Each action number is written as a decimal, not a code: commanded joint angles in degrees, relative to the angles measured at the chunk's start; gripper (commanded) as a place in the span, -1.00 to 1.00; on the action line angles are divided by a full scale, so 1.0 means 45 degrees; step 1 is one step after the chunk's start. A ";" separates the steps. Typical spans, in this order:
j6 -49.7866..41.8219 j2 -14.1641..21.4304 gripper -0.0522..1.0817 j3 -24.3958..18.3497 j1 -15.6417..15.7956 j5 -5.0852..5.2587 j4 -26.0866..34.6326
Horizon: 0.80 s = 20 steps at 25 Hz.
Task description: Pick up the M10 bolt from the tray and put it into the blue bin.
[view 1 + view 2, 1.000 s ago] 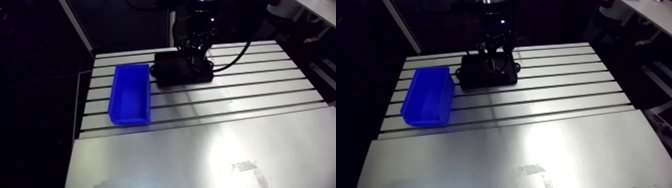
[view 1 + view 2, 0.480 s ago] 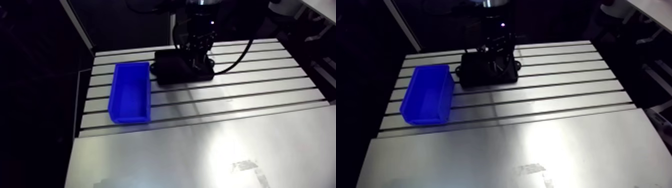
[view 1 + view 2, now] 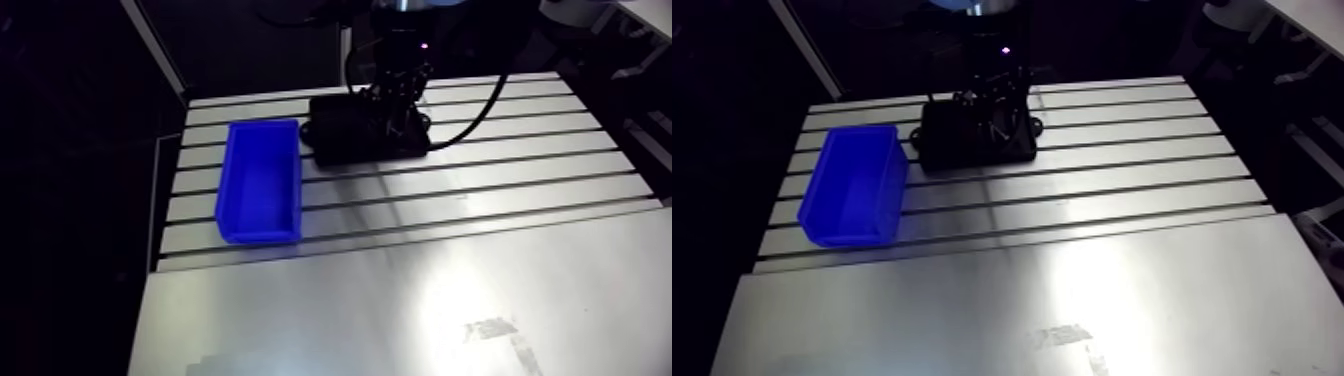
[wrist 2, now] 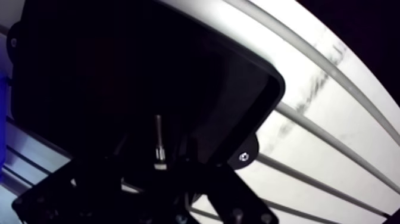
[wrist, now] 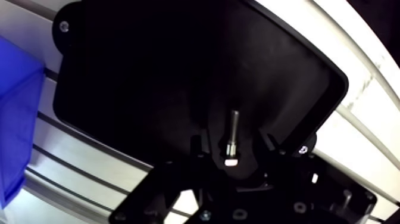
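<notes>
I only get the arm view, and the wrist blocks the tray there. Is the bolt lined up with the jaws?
Observer: Yes. In the wrist view the bolt lies between the jaws, head nearest them, shank pointing ahead.
Operator: Are they shut on it?
Observer: No, open. A dark gap shows on each side of the bolt.
Operator: Any other parts in there to avoid?
Observer: None that I can see, though the tray floor is very dark.
</notes>
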State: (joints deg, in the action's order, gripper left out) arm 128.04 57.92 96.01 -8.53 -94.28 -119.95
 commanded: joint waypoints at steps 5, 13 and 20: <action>-0.0005 0.0007 0.25 0.0042 0.0000 0.0004 -0.0015; -0.0005 0.0007 0.38 0.0042 0.0000 0.0004 0.0005; -0.0005 0.0007 0.47 0.0062 0.0000 0.0004 0.0005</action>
State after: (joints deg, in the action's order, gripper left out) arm 128.02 57.95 96.20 -8.53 -94.26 -119.95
